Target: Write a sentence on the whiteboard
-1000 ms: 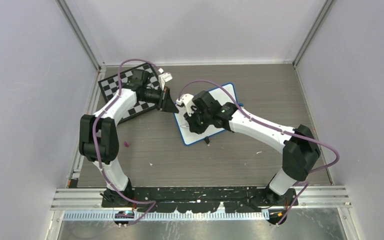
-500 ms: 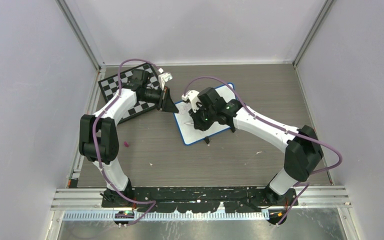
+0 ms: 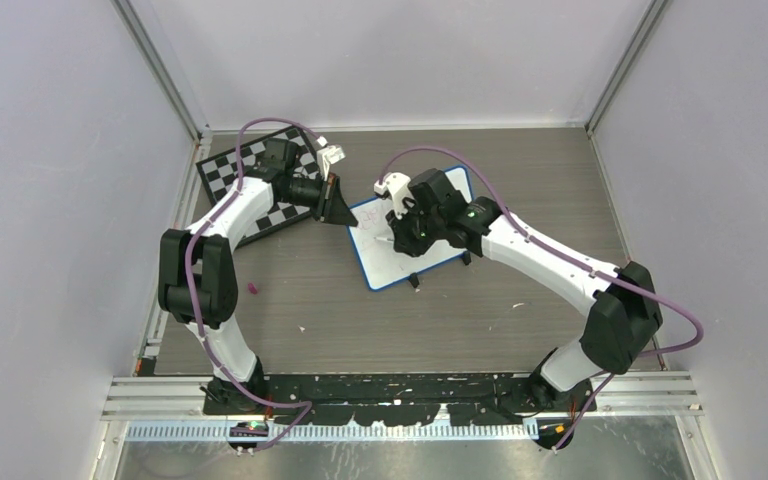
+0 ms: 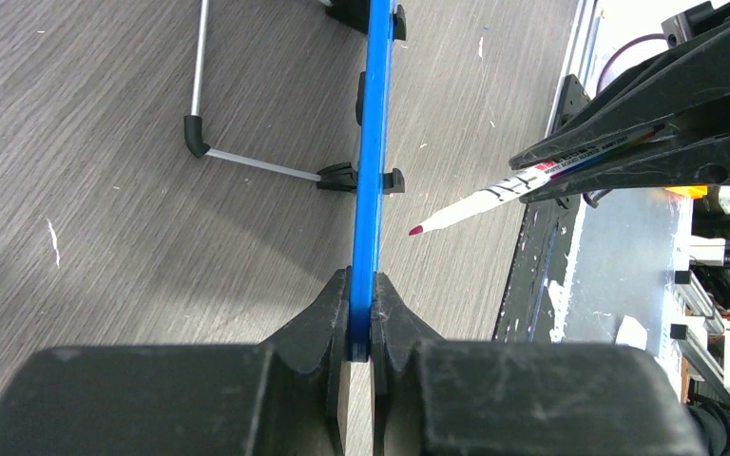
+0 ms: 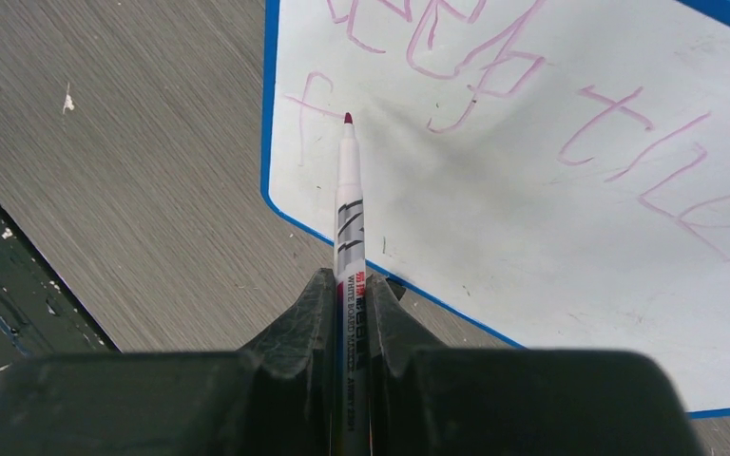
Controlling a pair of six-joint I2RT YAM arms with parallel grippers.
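The whiteboard (image 3: 388, 262) with a blue frame stands tilted at mid-table. My left gripper (image 3: 344, 213) is shut on its left edge; the left wrist view shows the frame (image 4: 373, 142) edge-on between the jaws of this gripper (image 4: 361, 285). My right gripper (image 3: 401, 232) is over the board, shut on a white marker (image 5: 347, 209) in the right wrist view (image 5: 350, 285). The red tip points at the board's lower left (image 5: 532, 218), near a small pink stroke. In the left wrist view the marker (image 4: 494, 195) has its tip slightly off the surface. Pink handwriting (image 5: 475, 66) crosses the board; no green shows.
A checkered chessboard (image 3: 250, 170) lies at the back left under my left arm. A small pink piece (image 3: 253, 289) lies on the table at the left. The board's metal stand leg (image 4: 200, 76) reaches out behind it. Walls close in three sides.
My right gripper has moved right and towards the back across the board with the marker, uncovering the board's left part. My left gripper has kept still on the frame.
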